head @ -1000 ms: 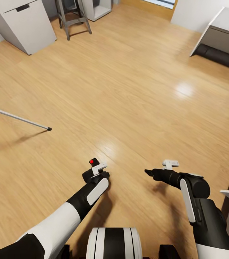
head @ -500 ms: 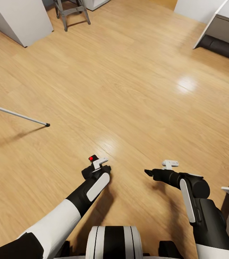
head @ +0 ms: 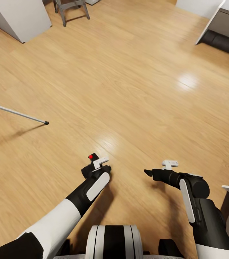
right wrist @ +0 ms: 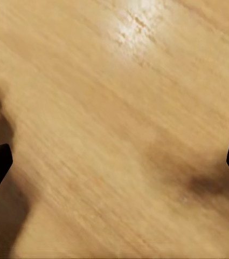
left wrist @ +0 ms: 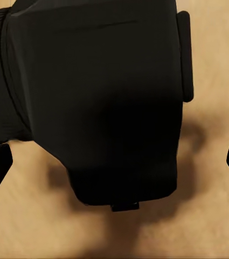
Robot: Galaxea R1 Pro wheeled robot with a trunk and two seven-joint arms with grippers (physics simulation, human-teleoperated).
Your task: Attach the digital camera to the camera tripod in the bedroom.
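1. The left gripper [head: 92,166] is carrying the digital camera [left wrist: 101,97]; whether its jaws are clamping it, I cannot tell.
2. The right gripper [right wrist: 114,162] is hanging with jaws apart, empty.
3. A camera tripod [head: 17,114] leg is showing at nine o'clock.
4. Next move, likely: keeping the base nearly still.

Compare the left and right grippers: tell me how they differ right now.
The left gripper has the black camera between its fingers; the right gripper has nothing between them, just wood floor. In the head view the left gripper carries a red dot at its tip, while the right shows none. The left points up and away from the robot; the right points across toward the left arm. Both hang low over the floor.
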